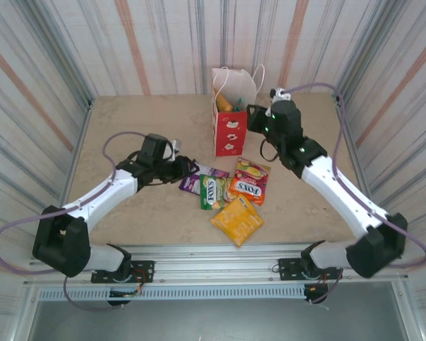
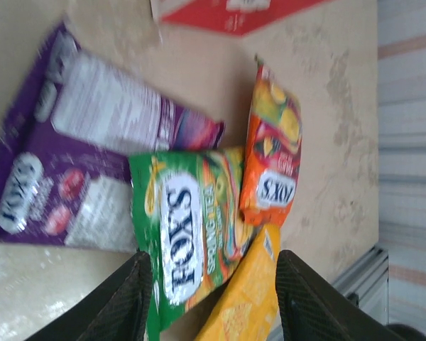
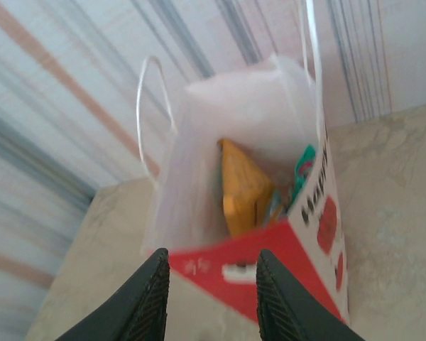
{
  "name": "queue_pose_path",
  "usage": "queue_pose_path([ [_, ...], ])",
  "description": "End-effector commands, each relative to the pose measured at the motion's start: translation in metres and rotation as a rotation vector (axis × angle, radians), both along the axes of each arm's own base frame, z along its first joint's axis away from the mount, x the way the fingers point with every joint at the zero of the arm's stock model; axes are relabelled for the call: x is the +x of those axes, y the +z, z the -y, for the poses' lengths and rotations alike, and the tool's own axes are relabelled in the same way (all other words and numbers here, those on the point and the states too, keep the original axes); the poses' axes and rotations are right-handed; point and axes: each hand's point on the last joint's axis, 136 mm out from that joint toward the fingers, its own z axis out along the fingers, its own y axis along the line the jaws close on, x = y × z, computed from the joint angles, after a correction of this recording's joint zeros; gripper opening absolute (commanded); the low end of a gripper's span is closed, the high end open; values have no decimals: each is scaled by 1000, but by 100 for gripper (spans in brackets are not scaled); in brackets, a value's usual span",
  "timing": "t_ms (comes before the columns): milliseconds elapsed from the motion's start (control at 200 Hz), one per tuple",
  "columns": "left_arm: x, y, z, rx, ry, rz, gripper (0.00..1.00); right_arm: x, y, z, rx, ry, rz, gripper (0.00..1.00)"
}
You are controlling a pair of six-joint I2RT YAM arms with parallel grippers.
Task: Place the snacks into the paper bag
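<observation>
A pale stone-look worktop (image 1: 128, 128) seen from above, with striped walls around it. Two white and black arms reach in from six o'clock.

The left arm (image 1: 106, 192) stretches toward the middle. The right arm (image 1: 341, 192) reaches up toward twelve o'clock.

The paper bag (image 1: 231, 121) stands upright at twelve o'clock, white above a red band, its mouth open. The right wrist view looks into the bag (image 3: 248, 121). Inside are an orange-yellow packet (image 3: 243, 188) and a teal packet (image 3: 303, 170).

At six o'clock from the bag lies a loose cluster of snacks. It includes purple packets (image 2: 78, 142), which look like two overlapped. There is also a green packet (image 2: 184, 227), a red-orange FOX'S packet (image 2: 273, 163) and a yellow packet (image 1: 237, 219) nearest the arm bases.

The left jaws are released and empty, poised well above the table, not yet around the green packet. The right jaws are released and empty too, at three o'clock of the bag's mouth.

The step in hand appears to be picking the green packet. Its edges overlap its neighbours, so the jaws should pinch the green film alone, grip firmly because it is glossy, and lift straight up. The right arm would do best to leave the mouth free.
</observation>
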Motion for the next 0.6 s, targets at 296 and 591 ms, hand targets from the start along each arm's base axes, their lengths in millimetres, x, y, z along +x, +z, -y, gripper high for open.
queue_pose_path([
  [296,-73,-47,51,6,-170,-143,50,-107,-124,1,9,267,-440,38],
  [591,-115,-80,82,32,-352,-206,51,-175,-210,16,56,303,-844,40],
])
